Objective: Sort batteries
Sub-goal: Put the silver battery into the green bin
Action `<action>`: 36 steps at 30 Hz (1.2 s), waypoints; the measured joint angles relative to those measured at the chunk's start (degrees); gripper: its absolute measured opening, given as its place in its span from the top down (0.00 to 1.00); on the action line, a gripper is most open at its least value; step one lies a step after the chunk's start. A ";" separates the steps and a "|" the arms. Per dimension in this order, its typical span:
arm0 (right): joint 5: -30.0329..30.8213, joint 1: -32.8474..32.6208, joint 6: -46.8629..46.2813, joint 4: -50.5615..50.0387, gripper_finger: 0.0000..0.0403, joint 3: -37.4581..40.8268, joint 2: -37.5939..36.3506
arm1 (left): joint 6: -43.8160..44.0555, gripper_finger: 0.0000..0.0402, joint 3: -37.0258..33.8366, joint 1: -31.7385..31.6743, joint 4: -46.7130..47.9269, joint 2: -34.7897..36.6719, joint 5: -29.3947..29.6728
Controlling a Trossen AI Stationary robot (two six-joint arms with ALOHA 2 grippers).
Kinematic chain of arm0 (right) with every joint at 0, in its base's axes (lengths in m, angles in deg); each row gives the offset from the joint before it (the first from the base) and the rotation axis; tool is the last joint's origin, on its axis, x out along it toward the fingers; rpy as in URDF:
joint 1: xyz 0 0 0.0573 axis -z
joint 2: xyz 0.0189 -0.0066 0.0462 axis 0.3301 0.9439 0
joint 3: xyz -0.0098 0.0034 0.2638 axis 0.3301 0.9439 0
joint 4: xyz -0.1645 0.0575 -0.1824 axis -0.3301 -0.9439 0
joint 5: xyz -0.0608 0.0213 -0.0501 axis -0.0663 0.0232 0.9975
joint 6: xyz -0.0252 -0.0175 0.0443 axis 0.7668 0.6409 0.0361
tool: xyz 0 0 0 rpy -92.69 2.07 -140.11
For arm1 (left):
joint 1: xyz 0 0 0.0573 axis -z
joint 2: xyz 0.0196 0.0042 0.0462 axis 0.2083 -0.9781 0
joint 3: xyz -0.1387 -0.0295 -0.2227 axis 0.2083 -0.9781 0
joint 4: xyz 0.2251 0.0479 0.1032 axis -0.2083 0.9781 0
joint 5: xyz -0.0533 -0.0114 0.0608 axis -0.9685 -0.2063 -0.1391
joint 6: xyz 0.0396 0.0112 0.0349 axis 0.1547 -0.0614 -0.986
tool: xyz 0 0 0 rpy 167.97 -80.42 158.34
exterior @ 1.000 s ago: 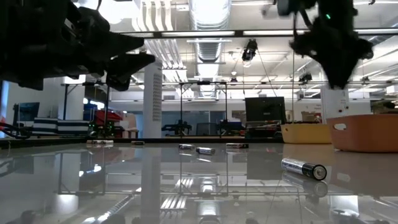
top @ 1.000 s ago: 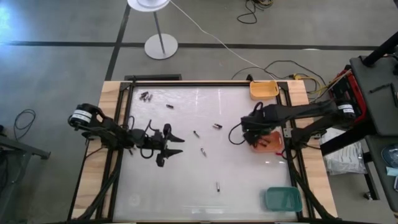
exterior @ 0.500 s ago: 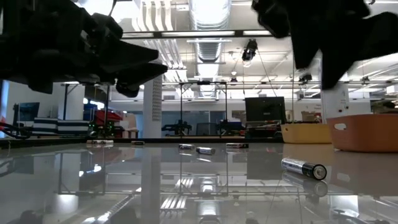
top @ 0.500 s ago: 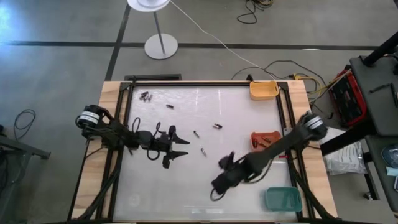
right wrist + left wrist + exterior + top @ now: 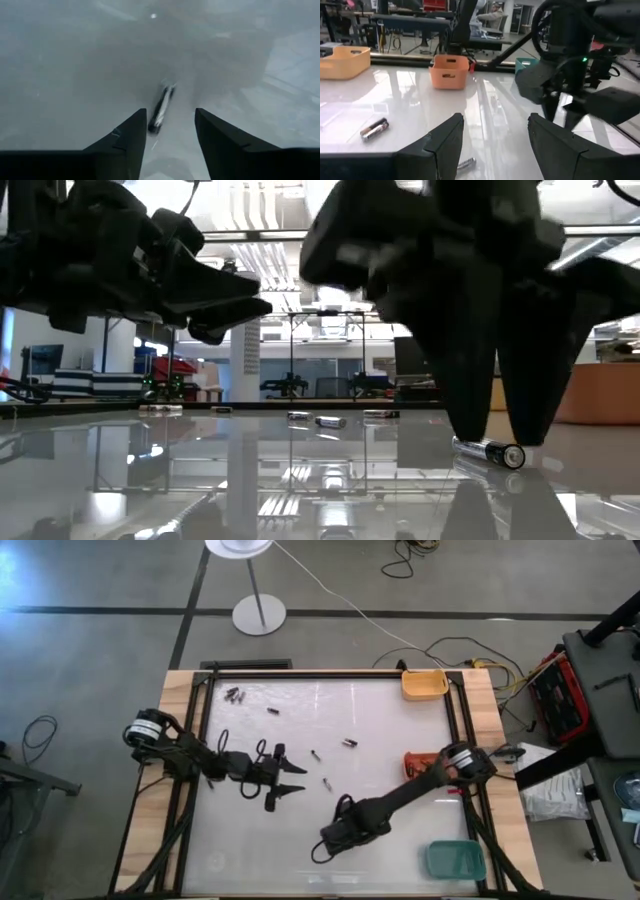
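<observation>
Table (image 5: 400, 720): battery (image 5: 160, 109) lengthwise between right fingers (image 5: 125, 145).

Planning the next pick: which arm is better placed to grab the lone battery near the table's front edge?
Right. The right gripper hangs open directly over that battery, fingers either side. The left gripper is open too, but off toward the table's left-centre.

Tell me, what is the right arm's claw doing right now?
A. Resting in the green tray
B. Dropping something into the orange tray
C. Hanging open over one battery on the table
C: the right gripper is open, its fingers either side of a lone battery lying on the table.
</observation>
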 joint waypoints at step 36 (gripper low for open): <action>3.22 -4.54 4.34 -21.44 0.97 -1.85 -9.48 | 3.51 0.49 -0.90 0.00 -2.43 0.04 -0.02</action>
